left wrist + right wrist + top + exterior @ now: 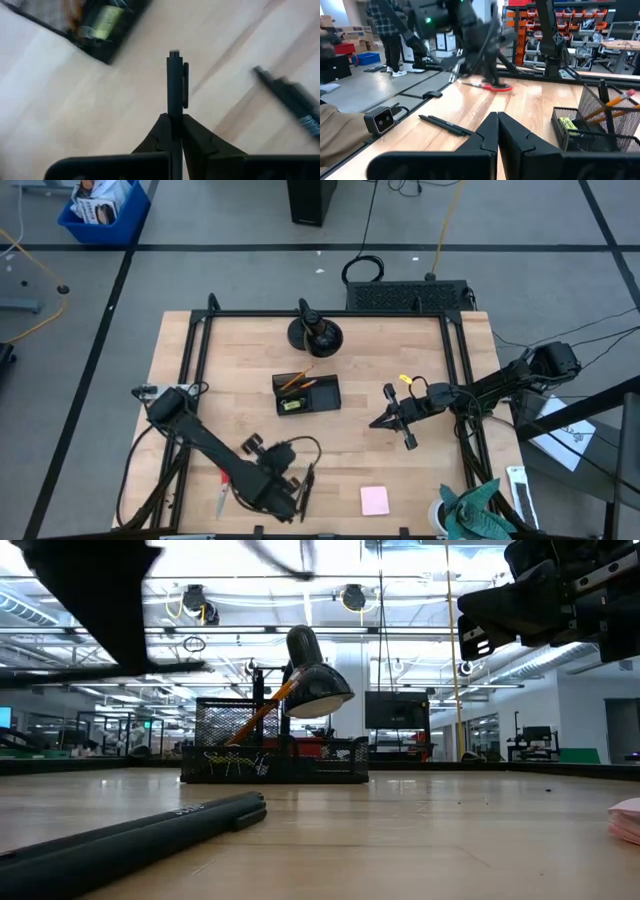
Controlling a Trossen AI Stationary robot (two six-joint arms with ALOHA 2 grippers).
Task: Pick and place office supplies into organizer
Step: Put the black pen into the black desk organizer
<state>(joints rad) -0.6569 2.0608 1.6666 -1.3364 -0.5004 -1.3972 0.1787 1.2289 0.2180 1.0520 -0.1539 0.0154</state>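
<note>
light wood-grain desk (420, 470), black mesh organizer (307, 393) with orange pencils (612, 106) and a tiny yellow item (567, 125) inside, black pen (175, 82) in the dark left claw (175, 131), pink sticky-note pad (375, 500), red-handled scissors (221, 495), blue bin (102, 210) on grey floor

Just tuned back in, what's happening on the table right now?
The left end effector is shut on a black pen near the table's front edge. The black mesh organizer at the centre already holds orange pencils. The right end effector hangs shut and empty to the organizer's right. A pink sticky-note pad lies unpicked.
</note>
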